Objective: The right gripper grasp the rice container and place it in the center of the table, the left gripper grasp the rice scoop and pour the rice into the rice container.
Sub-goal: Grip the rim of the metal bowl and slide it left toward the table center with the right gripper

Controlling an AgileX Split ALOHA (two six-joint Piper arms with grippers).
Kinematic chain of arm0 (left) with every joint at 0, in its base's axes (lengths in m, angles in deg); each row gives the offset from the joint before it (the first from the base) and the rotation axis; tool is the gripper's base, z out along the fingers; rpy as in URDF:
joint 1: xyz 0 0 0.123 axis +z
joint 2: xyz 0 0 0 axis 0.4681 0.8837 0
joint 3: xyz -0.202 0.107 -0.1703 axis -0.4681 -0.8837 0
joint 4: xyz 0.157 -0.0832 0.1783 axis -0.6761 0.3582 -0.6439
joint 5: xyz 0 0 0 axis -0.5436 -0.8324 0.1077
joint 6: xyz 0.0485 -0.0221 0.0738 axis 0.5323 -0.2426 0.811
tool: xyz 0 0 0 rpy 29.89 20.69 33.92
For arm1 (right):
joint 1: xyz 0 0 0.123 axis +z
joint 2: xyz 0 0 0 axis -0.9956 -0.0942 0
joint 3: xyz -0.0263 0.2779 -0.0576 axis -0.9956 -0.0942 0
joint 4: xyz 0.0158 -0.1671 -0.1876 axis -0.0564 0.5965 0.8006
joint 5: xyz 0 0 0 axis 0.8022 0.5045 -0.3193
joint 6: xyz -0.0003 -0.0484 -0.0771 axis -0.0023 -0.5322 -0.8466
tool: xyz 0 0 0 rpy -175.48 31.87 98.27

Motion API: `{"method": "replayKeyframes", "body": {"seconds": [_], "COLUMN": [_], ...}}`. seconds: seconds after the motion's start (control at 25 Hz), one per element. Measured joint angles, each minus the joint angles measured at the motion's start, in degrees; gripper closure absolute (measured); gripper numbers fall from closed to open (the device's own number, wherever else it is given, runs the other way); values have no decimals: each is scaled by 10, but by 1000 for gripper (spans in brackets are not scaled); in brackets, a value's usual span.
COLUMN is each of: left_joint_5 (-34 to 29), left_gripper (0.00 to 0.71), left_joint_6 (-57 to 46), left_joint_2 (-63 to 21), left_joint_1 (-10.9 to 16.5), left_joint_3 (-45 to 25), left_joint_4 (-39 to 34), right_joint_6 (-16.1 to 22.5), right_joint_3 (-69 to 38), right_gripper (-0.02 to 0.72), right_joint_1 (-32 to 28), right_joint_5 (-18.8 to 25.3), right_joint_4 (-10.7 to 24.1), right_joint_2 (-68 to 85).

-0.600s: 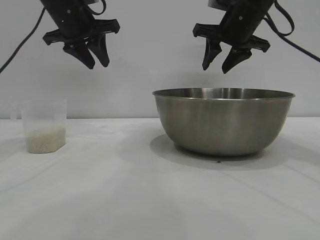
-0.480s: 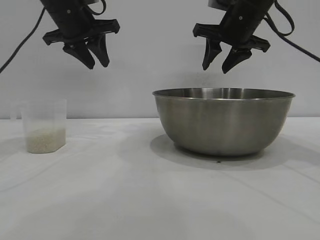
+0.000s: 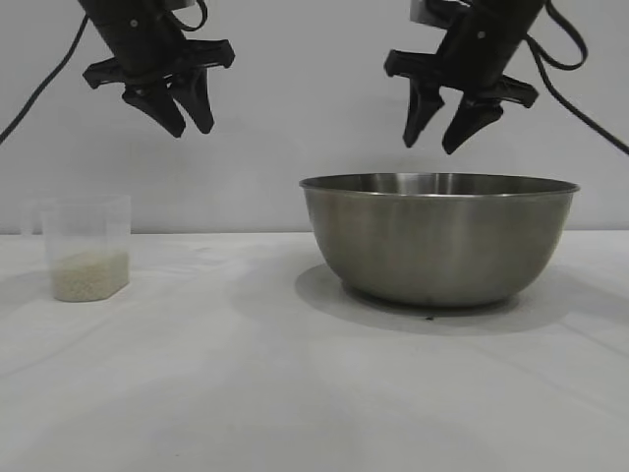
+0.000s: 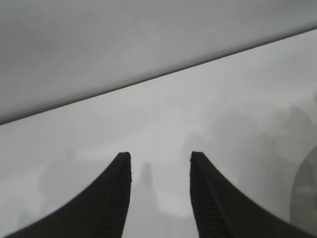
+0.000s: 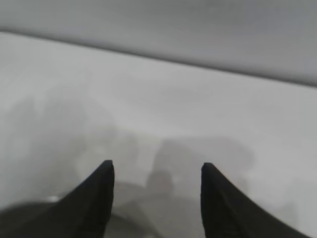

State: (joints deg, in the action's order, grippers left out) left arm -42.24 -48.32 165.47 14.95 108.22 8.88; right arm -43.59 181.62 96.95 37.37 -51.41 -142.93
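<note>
The rice container (image 3: pixel 439 236), a wide steel bowl, stands on the white table (image 3: pixel 246 393) right of the middle. At the left stands the rice scoop (image 3: pixel 88 246), a frosted plastic cup with rice (image 3: pixel 90 273) in its bottom. My right gripper (image 3: pixel 429 143) hangs open above the bowl's rim, holding nothing. My left gripper (image 3: pixel 192 131) hangs open high above the table, up and to the right of the scoop, also empty. In the left wrist view its fingers (image 4: pixel 119 198) frame bare tabletop. The right wrist view shows its fingers (image 5: pixel 99 198) over the bowl's rim (image 5: pixel 29 210).
A plain grey wall (image 3: pixel 295 118) rises behind the table. Black cables (image 3: pixel 39 88) trail from both arms. White tabletop stretches between the scoop and the bowl and along the front.
The right gripper has shifted slightly to the right and down above the bowl. The left gripper, the scoop and the bowl have stayed put.
</note>
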Motion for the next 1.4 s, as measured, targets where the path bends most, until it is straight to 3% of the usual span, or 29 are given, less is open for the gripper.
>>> {"method": "replayKeyframes", "body": {"seconds": [0.12,0.32,0.44,0.96,1.0,1.08,1.12,1.4], "left_joint_5": [-1,-1,-1,-1,-1,-1,-1,-1], "left_gripper": [485,485,485,485,485,485,485,485], "left_joint_6": [0,0,0,0,0,0,0,0], "left_joint_2": [0,0,0,0,0,0,0,0], "left_joint_1": [0,0,0,0,0,0,0,0], "left_joint_3": [0,0,0,0,0,0,0,0], "left_joint_4": [-1,-1,-1,-1,-1,-1,-1,-2], "right_joint_6": [0,0,-2,-4,-4,-4,-4,-7], "right_joint_3": [0,0,0,0,0,0,0,0], "right_gripper": [321,321,321,321,365,377,439,667], "right_joint_1": [-23,-48,-48,-48,-48,-48,-48,-35], "right_joint_5": [61,212,265,275,275,275,275,273], "right_joint_4": [14,59,73,73,73,73,73,73], "right_joint_2": [24,42,42,3,-6,-18,-24,-46]}}
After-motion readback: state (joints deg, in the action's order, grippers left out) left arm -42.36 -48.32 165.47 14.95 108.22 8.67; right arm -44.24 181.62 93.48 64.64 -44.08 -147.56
